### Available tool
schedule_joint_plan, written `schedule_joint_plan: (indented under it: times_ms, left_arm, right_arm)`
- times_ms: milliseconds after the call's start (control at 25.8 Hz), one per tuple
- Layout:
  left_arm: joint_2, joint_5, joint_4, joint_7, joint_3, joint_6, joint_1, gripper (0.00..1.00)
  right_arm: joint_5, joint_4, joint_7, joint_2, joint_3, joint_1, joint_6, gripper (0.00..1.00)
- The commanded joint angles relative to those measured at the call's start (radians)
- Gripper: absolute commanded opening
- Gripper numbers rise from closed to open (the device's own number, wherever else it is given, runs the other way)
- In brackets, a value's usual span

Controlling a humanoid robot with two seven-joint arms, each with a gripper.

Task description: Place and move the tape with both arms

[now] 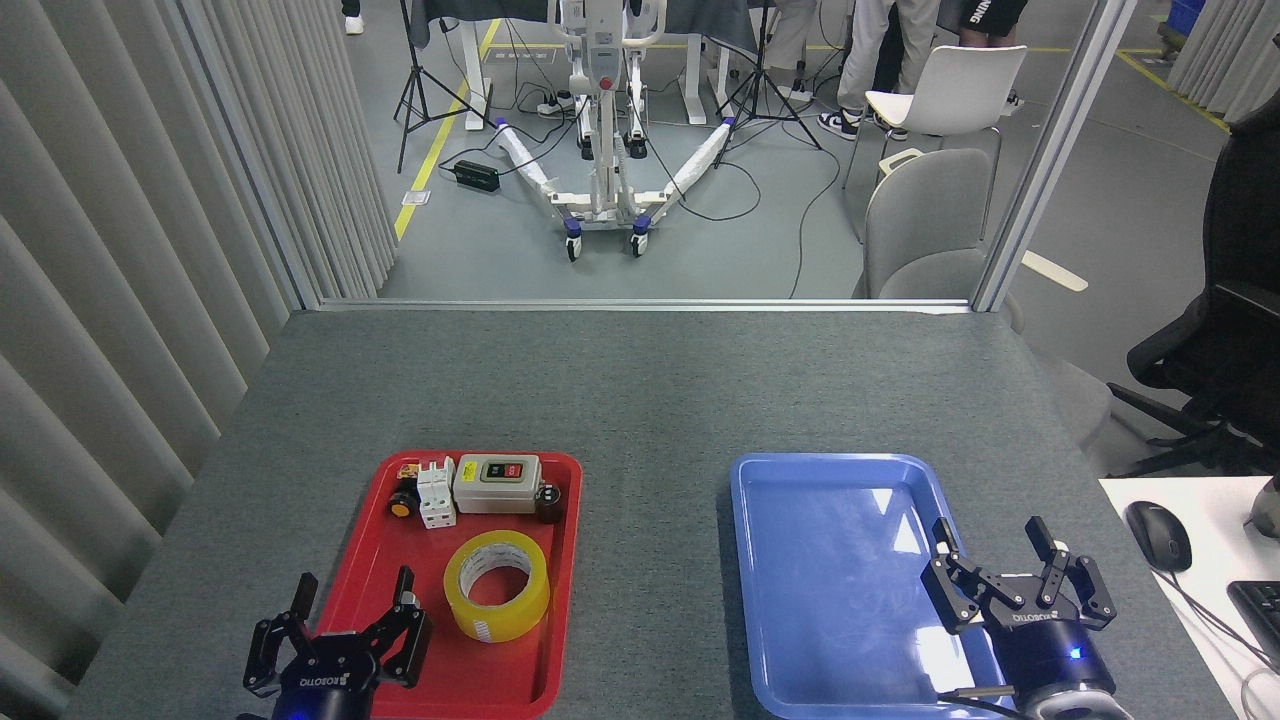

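Tape lies flat in red tray, core hole upward; left tool and right tool spread apart.

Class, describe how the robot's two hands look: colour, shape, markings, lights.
Both the left hand and the right hand are black, with jointed linkage fingers, white ROBOTIQ lettering and a blue light on the base. The right one sits on a white wrist.

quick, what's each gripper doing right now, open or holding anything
Left gripper: open, empty, over the near end of the red tray, beside the tape.
Right gripper: open, empty, over the blue tray.
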Motion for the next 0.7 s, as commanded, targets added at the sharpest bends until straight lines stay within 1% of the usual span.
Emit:
schedule_joint_plan:
  times_ms: [0, 232, 310, 426, 503, 658]
  left_arm:
    - [0.0, 0.0, 0.0, -0.002, 0.0, 0.0, -0.002, 1.0]
    - [-0.002, 0.0, 0.0, -0.004, -0.001, 0.0, -0.002, 1.0]
    - [-0.002, 0.0, 0.0, -0.005, -0.001, 0.002, -0.002, 1.0]
    - [-0.002, 0.002, 0.002, -0.005, -0.001, 0.006, -0.002, 1.0]
    - [0.0, 0.005, 0.002, -0.005, -0.001, 0.005, -0.002, 1.0]
    - [0.002, 0.006, 0.006, -0.002, 0.0, 0.0, -0.009, 1.0]
  right_arm:
    - [-0.001, 0.0, 0.0, -0.003, 0.001, 0.0, 0.0, 1.0]
    - [0.0, 0.0, 0.0, 0.002, -0.003, -0.004, 0.0, 1.0]
    - [-0.001, 0.0, 0.0, 0.014, 0.004, -0.024, 0.0, 1.0]
    - [0.0, -0.002, 0.0, 0.01, 0.026, -0.038, -0.001, 1.0]
    - [-0.001, -0.002, 0.0, 0.005, 0.026, -0.036, 0.0, 1.0]
    - [-0.001, -0.002, 0.0, 0.014, 0.037, -0.013, -0.001, 1.0]
